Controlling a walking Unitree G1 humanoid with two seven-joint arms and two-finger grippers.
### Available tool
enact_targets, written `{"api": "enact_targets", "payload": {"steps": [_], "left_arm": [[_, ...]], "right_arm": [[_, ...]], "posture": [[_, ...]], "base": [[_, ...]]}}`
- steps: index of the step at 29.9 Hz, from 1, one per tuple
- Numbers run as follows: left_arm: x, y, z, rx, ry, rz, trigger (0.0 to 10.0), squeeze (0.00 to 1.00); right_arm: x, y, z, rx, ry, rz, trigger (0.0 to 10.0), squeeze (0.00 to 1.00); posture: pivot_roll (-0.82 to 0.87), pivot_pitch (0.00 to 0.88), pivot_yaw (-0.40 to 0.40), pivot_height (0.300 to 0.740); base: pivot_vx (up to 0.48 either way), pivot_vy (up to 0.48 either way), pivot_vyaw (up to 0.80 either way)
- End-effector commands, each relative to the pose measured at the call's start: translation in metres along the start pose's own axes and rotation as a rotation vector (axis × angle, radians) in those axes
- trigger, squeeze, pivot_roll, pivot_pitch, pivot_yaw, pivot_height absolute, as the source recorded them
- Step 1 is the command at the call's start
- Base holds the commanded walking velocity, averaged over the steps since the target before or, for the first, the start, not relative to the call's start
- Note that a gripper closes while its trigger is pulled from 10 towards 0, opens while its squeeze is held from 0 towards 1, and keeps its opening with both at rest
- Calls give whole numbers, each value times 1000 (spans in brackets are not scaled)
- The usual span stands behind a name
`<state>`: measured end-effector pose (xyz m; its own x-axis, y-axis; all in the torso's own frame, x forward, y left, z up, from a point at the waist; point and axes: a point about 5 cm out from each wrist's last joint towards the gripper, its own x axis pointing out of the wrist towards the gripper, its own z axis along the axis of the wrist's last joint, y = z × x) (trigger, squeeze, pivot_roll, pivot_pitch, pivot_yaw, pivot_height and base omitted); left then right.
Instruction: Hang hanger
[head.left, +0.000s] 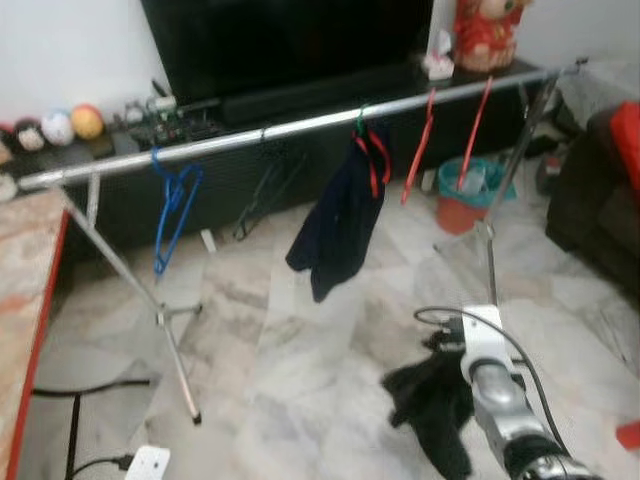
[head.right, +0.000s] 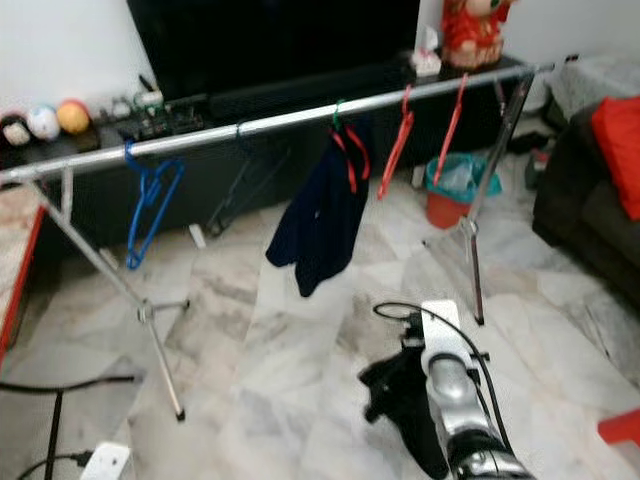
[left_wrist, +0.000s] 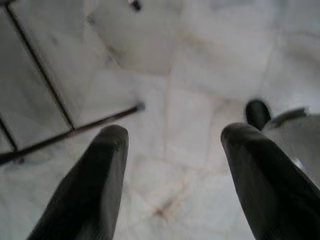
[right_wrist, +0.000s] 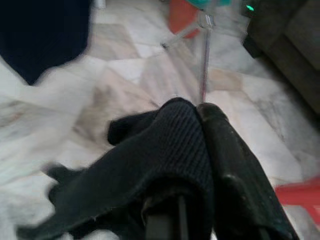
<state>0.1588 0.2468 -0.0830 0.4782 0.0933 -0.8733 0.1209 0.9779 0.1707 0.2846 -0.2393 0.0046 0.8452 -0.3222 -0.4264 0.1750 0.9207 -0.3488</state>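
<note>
Marble floor (head.left: 300, 400) in a living room, with a long metal rail (head.left: 300, 125) on tripod legs crossing in front of a dark TV cabinet (head.left: 250, 170).

On the rail, counted: one blue hanger (head.left: 172, 215) near the robot's left end, one dark hanger (head.left: 262, 190) barely visible against the cabinet, one green-hooked hanger carrying a navy garment (head.left: 340, 225) with red trim, and two red hangers (head.left: 418, 145) further right. Five in total, as far as can be told; only one loaded with clothing.

Low on the right, right gripper (right_wrist: 197, 125) closed on a black knitted cloth (right_wrist: 150, 165), fingers pinching the fold, the rest drooping toward the floor. No hanger seen inside this cloth. Probably light, soft and floppy, not slippery, not fragile; needs support from below or a hanger put through it.

Left gripper (left_wrist: 172, 150) pointing down at the floor, fingers spread wide, nothing between them.

Hangers judged light, stiff, thin; best taken at the neck below the hook.
</note>
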Motion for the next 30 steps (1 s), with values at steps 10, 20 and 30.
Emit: {"api": "enact_targets", "payload": {"steps": [10,20,30], "left_arm": [[-2,9,-6,1,18,21,10000,0],[-2,9,-7,0,20,21,10000,0],[-2,9,-6,-9,17,24,10000,0]], "right_arm": [[3,-1,11,34,-24,-28,10000,0],[3,3,12,27,-20,-12,10000,0],[3,3,11,33,-22,-15,10000,0]], "posture": [[-132,0,72,740],[-126,0,69,740],[-123,0,71,740]], "base": [[309,0,0],[310,0,-649],[309,0,0]]}}
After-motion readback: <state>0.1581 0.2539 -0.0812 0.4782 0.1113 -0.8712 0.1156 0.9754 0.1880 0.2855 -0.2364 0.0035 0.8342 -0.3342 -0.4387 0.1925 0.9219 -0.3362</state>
